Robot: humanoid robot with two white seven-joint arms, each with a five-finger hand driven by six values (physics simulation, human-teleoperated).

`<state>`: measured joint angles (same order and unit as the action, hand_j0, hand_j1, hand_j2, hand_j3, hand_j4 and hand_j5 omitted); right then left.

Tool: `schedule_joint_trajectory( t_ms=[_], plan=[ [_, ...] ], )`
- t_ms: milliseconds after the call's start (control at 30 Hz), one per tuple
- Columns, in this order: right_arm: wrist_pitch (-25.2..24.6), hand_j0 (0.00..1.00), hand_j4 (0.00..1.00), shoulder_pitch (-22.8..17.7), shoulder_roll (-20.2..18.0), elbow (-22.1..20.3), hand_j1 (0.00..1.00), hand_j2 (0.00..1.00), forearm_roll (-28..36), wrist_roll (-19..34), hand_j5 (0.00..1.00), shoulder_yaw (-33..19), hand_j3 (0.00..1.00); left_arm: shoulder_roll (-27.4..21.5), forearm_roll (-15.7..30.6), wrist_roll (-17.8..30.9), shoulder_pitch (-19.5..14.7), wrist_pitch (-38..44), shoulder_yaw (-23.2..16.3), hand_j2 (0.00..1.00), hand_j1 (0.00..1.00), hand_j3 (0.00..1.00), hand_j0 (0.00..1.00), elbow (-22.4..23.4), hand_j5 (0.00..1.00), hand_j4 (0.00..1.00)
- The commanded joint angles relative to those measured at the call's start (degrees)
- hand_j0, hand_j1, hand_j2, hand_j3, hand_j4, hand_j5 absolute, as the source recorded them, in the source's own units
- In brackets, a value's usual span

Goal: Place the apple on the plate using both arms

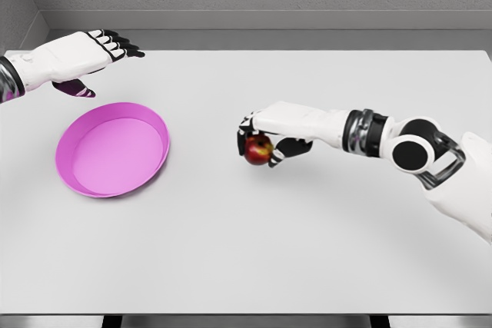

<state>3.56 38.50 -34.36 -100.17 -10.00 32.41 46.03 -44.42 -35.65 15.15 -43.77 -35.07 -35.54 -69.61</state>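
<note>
Grey walls meet in a corner behind a plain white bench (254, 243) that fills most of the view. Pink plate (112, 149) sits on the bench toward its left edge, shallow with a raised rim, nothing in it. Red apple (258, 148) is near the middle of the bench, a bit right of centre, well apart from the plate. Right hand (269, 137) reaches in from the right edge, arm stretched low across the bench, fingers and thumb curled around the apple from above and the side, gripping it. Cannot tell if the apple touches the bench or is just lifted. Left hand (86, 55) hangs over the far left corner of the bench, just beyond the plate's far rim, fingers stretched out flat and loose, holding nothing. Bare bench lies between apple and plate, so nothing blocks that stretch.
</note>
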Motion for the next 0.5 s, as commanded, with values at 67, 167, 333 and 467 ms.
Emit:
schedule_joint_trajectory(
  t_ms=[67, 167, 333, 467],
  plan=[
    [-0.2, 0.43, 0.43, 0.4, 1.3, 0.1, 0.43, 0.43, 0.2, -0.1, 0.43, 0.6, 0.43, -0.1, 0.3, 0.0, 0.0, 0.1, 0.0, 1.00, 1.00, 1.00, 1.00, 0.0, 1.00, 1.00],
    [-0.5, 0.51, 0.51, 0.4, 1.4, 0.1, 0.51, 0.51, 0.2, -0.1, 0.51, 0.6, 0.51, 0.0, 0.3, 0.0, 0.0, 0.1, 0.0, 1.00, 1.00, 1.00, 1.00, 0.0, 1.00, 1.00],
    [-1.1, 1.00, 1.00, 0.4, 1.3, 0.1, 1.00, 1.00, 0.2, -0.1, 1.00, 0.6, 1.00, 0.0, 0.3, 0.0, 0.0, 0.1, 0.0, 1.00, 1.00, 1.00, 1.00, 0.0, 1.00, 1.00],
    [-1.0, 1.00, 1.00, 0.3, 1.1, 0.1, 1.00, 1.00, 0.2, -0.1, 1.00, 0.6, 1.00, 0.1, 0.3, 0.0, 0.0, 0.1, 0.2, 1.00, 1.00, 1.00, 1.00, -0.2, 1.00, 1.00]
  ],
)
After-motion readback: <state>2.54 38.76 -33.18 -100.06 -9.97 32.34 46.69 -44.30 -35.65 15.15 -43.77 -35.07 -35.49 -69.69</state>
